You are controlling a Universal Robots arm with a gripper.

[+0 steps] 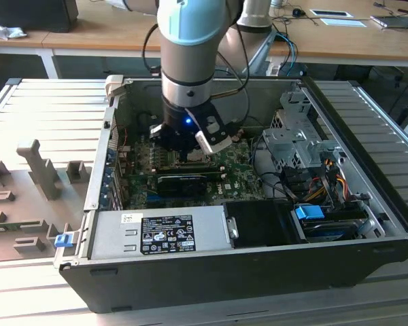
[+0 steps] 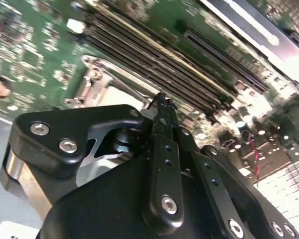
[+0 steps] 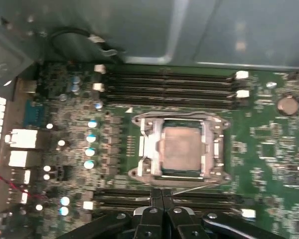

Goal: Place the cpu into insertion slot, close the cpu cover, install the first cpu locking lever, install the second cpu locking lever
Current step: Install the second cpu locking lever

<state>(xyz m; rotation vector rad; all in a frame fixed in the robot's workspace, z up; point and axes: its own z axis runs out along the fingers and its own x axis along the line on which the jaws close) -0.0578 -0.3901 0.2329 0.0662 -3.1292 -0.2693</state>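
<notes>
Gripper fingers pressed together, holding nothing, tips just beside the insertion slot edge near mid-motherboard. Cpu sits in slot, cpu cover down around it.

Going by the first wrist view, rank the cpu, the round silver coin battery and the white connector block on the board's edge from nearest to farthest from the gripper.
1. The cpu, seated in the insertion slot just beyond the gripper.
2. The white connector block, at the board's edge.
3. The coin battery, off toward the opposite side.
</notes>
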